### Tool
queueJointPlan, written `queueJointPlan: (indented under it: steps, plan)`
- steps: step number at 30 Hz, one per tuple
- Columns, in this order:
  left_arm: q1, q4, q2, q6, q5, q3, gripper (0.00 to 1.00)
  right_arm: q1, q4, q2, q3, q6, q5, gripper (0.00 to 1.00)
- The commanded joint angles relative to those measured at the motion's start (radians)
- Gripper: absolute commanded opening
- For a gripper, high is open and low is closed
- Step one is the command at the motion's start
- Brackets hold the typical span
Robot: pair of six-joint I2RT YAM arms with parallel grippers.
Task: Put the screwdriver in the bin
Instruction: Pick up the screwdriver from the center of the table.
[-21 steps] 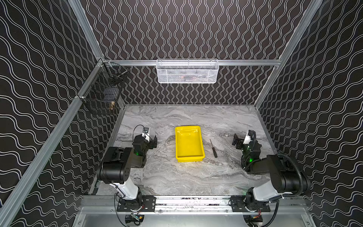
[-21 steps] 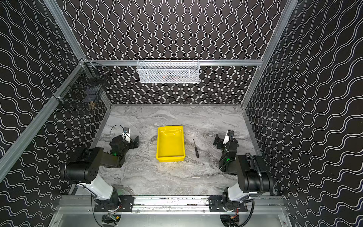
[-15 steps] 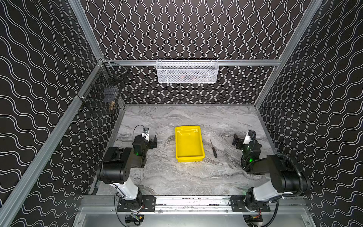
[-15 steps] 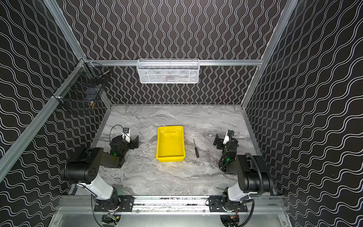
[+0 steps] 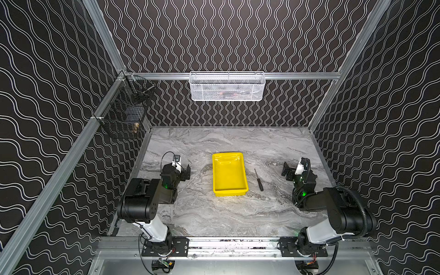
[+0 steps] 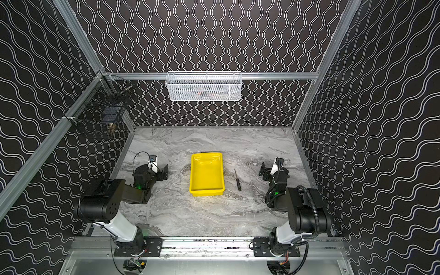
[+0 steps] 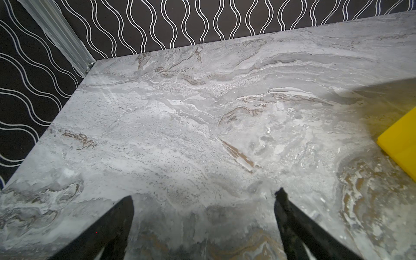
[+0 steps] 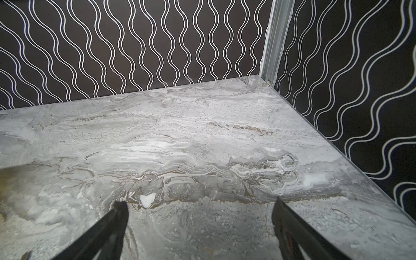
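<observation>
Flanking the bin [image 5: 230, 192] on the marble table [image 5: 214, 214], the left gripper [image 7: 203, 198] and right gripper [image 8: 198, 203] gape wide, both empty. The screwdriver [image 5: 258, 180] lies just beside the bin, toward the right gripper, outside it.

The bin [image 5: 229, 177] is glossy, smooth yellow plastic; the screwdriver [image 5: 258, 180] has a matt black handle and a thin dark metal shaft. The tabletop [image 5: 214, 214] looks like smooth grey-veined marble, and the wall basket [image 5: 227, 88] is white metal mesh.
</observation>
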Motion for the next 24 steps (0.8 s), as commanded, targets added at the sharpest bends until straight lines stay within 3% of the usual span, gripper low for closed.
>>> queueJointPlan:
  steps: [1, 5, 8, 10, 12, 18, 21, 24]
  plan:
    - [0.001, 0.019, -0.019, -0.027, -0.039, -0.001, 0.99, 0.0, 0.051, 0.0, 0.005, -0.007, 0.004, 0.99]
    - [-0.003, -0.17, -0.105, -0.046, -0.113, 0.065, 0.99, 0.001, 0.031, -0.025, 0.012, -0.016, 0.007, 0.99]
    - [-0.058, -0.365, -0.221, -0.047, -0.272, 0.139, 0.99, 0.001, -0.235, -0.139, 0.1, 0.024, 0.061, 0.99]
    - [-0.12, -0.589, -0.335, -0.086, -0.451, 0.24, 0.99, 0.001, -0.451, -0.23, 0.175, 0.071, 0.078, 0.99]
    - [-0.137, -0.767, -0.405, -0.157, -0.478, 0.347, 0.99, 0.001, -0.594, -0.292, 0.235, 0.088, 0.045, 0.99]
    - [-0.138, -1.379, -0.36, -0.286, -0.312, 0.727, 0.99, 0.002, -1.047, -0.401, 0.434, 0.179, -0.14, 0.99]
    - [-0.139, -1.526, -0.318, -0.226, -0.15, 0.805, 0.99, 0.021, -1.248, -0.42, 0.498, 0.2, -0.209, 0.99]
    - [-0.138, -1.565, -0.326, -0.186, -0.017, 0.802, 0.99, 0.091, -1.395, -0.441, 0.529, 0.202, -0.2, 0.97]
